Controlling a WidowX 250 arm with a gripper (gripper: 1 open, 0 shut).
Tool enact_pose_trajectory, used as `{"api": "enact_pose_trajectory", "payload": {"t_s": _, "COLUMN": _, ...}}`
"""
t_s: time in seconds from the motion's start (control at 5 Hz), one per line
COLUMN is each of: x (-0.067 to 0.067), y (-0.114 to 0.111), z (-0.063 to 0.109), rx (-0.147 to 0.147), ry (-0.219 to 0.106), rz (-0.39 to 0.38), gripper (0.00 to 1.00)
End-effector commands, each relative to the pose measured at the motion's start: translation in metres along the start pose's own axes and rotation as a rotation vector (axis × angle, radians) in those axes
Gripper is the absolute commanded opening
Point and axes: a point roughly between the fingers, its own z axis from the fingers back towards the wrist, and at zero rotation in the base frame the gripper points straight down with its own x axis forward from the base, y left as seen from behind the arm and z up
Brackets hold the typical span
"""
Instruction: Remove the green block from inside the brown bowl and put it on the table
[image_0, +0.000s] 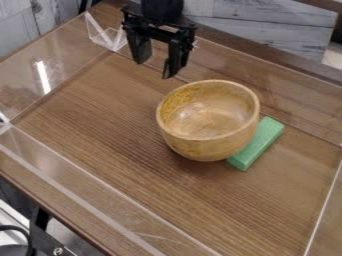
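The small flat bright-green block (257, 145) lies on the brown wood-grain table (94, 140), just beside the round light-brown wooden bowl (209, 120) on its right side and touching or nearly touching its wall; the bowl's inside looks empty, so the task seems already finished, i.e. what is left is only to clear away. To do this well, the black two-finger gripper (156, 62) should keep above the rim height and go away from the bowl w/o brushing it, because a push on the bowl could slide it against the block; also mind the clear plastic wall (107, 32) at the back edge. The arm hangs at the back-left of the bowl, well apart from the block, gripper pointing approx. straight down, fingers spread apart with nothing between them.
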Motion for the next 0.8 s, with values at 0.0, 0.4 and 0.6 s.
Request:
{"api": "enact_pose_trajectory", "payload": {"t_s": 0.0, "x": 0.01, "y": 0.011, "z": 0.026, "rx": 0.02, "ry": -0.101, "rz": -0.01, "gripper": 1.0}}
{"api": "enact_pose_trajectory", "payload": {"t_s": 0.4, "x": 0.013, "y": 0.031, "z": 0.033, "rx": 0.025, "ry": -0.136, "rz": -0.024, "gripper": 1.0}}
{"api": "enact_pose_trajectory", "payload": {"t_s": 0.6, "x": 0.017, "y": 0.041, "z": 0.035, "rx": 0.028, "ry": -0.159, "rz": -0.022, "gripper": 1.0}}
